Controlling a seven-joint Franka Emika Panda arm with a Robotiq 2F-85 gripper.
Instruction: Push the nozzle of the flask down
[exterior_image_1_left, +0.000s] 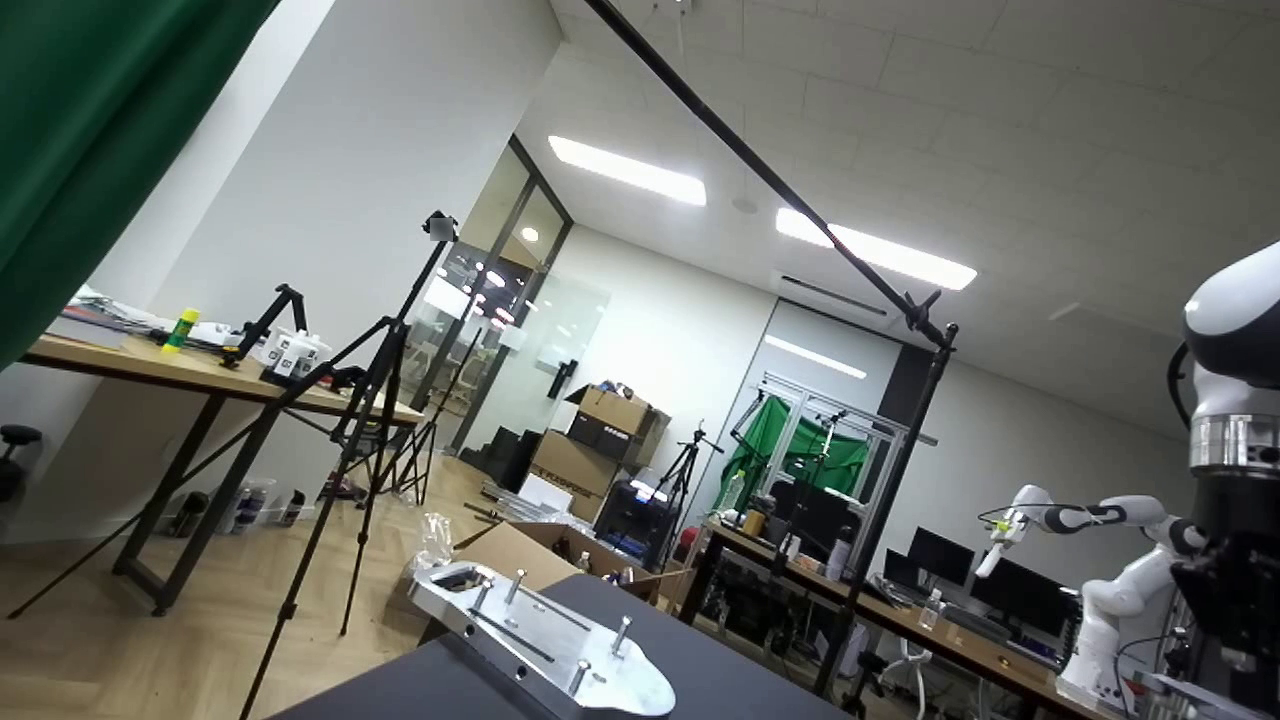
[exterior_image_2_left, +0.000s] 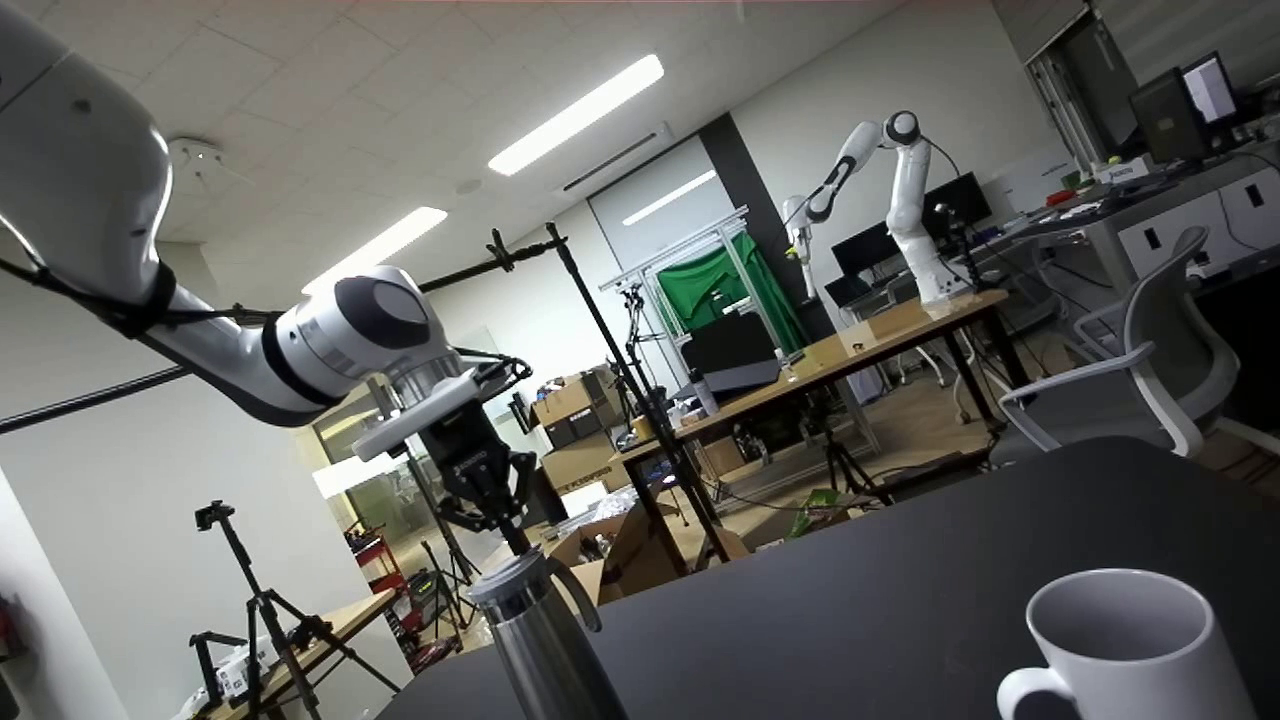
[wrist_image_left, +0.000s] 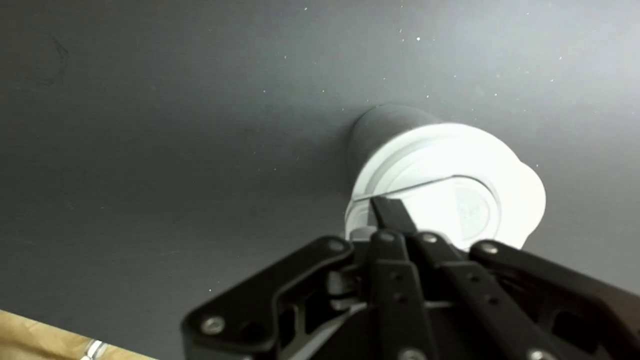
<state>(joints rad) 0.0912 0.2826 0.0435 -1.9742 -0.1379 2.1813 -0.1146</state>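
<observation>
Standing on the dark table (exterior_image_2_left: 800, 620), the flask (exterior_image_2_left: 562, 655) presents a metal body, a grey lid (exterior_image_2_left: 508, 579) and a curved handle (exterior_image_2_left: 580, 597); its lower end runs out of frame in an exterior view. The gripper (exterior_image_2_left: 517, 540) is directly above the lid. In the wrist view its fingers (wrist_image_left: 393, 216) are pressed together into a narrow tip, which covers part of the lid. Contact between tip and lid cannot be confirmed. A tab (wrist_image_left: 435, 202) with a round disc (wrist_image_left: 472, 210) is set into the lid; whether the tab is pressed down cannot be told.

Markings examined. Disc: faint marks, washed out by light, unreadable. Gripper body: no lettering visible. Cardboard box (exterior_image_1_left: 572, 468) in the background: one line of dark print, too small to read with certainty. Black carton (exterior_image_1_left: 598, 435) stacked above it: pale lettering, likewise too small. White block (exterior_image_1_left: 293, 352) on a wooden bench (exterior_image_1_left: 205, 373): black square markers. Yellow-and-green tube (exterior_image_1_left: 181, 330) on the same bench: print too small to make out.

Other items noted. A white mug (exterior_image_2_left: 1140, 655) stands on the dark table, well apart from the flask. A metal plate (exterior_image_1_left: 545, 640) with four protruding bolts (exterior_image_1_left: 621, 636) shows at the dark table in an exterior view. In both exterior views a second robot arm (exterior_image_2_left: 908, 215), white with dark joints, stands on a long wooden desk (exterior_image_2_left: 850, 352). Monitors (exterior_image_2_left: 866, 248) are near its base, and a green cloth (exterior_image_2_left: 700, 288) hangs beyond the desk.
</observation>
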